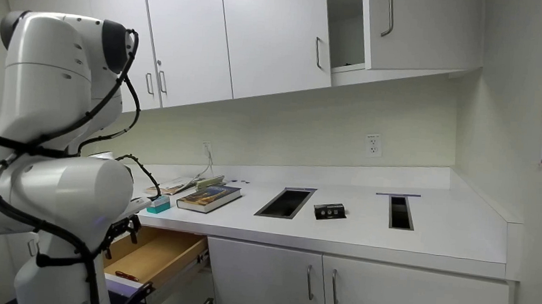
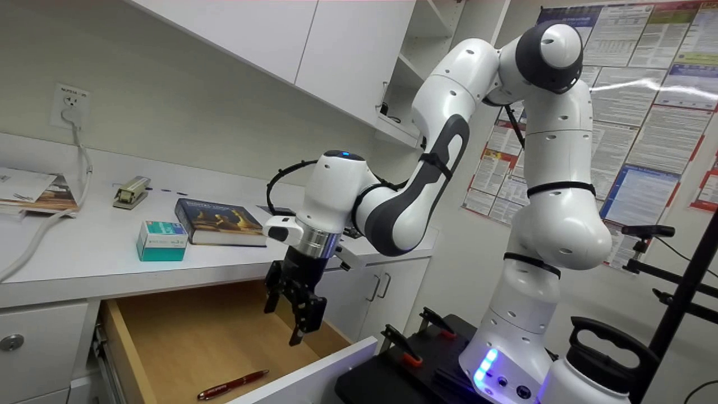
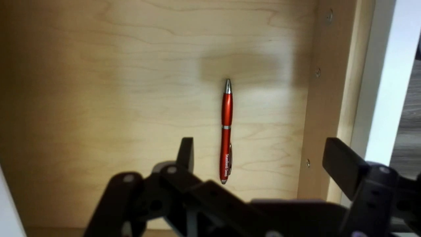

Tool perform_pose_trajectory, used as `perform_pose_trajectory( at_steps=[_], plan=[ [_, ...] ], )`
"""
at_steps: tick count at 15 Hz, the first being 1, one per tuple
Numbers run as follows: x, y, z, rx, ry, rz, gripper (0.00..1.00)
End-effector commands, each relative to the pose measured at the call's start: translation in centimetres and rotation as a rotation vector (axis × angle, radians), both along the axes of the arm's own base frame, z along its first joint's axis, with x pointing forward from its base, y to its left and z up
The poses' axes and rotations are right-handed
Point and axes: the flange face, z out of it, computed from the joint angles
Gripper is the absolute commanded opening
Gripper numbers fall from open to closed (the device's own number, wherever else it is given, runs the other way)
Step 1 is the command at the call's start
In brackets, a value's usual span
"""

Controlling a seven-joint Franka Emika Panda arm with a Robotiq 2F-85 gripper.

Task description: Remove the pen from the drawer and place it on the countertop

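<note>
Over the pulled-out drawer [image 2: 185, 331], pointing down, the tool [image 3: 259, 146]: released, with fingers [image 3: 343, 168] spread wide. Below and apart from it, flat on the pale wooden bottom of the drawer, a red pen [image 3: 226, 135]. In the wrist view, silver tip toward the top, clip end toward the tool. Near the white front of the drawer and roughly parallel to it.

Above the back of the drawer, a white worktop [image 1: 360, 237]. On it, in both exterior views, a book [image 2: 219, 221], a teal-and-white box [image 2: 162, 242] close by, a stapler [image 2: 132, 192] and some papers [image 2: 28, 188]. Farther along, in an exterior view, a small black object [image 1: 330, 211] between a wide dark opening [image 1: 286, 204] and a narrower opening [image 1: 401, 213].
</note>
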Motion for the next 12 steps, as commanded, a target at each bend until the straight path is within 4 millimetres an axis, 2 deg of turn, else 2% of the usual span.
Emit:
perform_pose_trajectory(
  at_steps=[1,12],
  plan=[
    [1.1,1.2,-2.1,0.002,-0.027,0.061,1.0],
    [2.8,4.6,-9.3,0.017,-0.01,0.107,1.0]
  ],
)
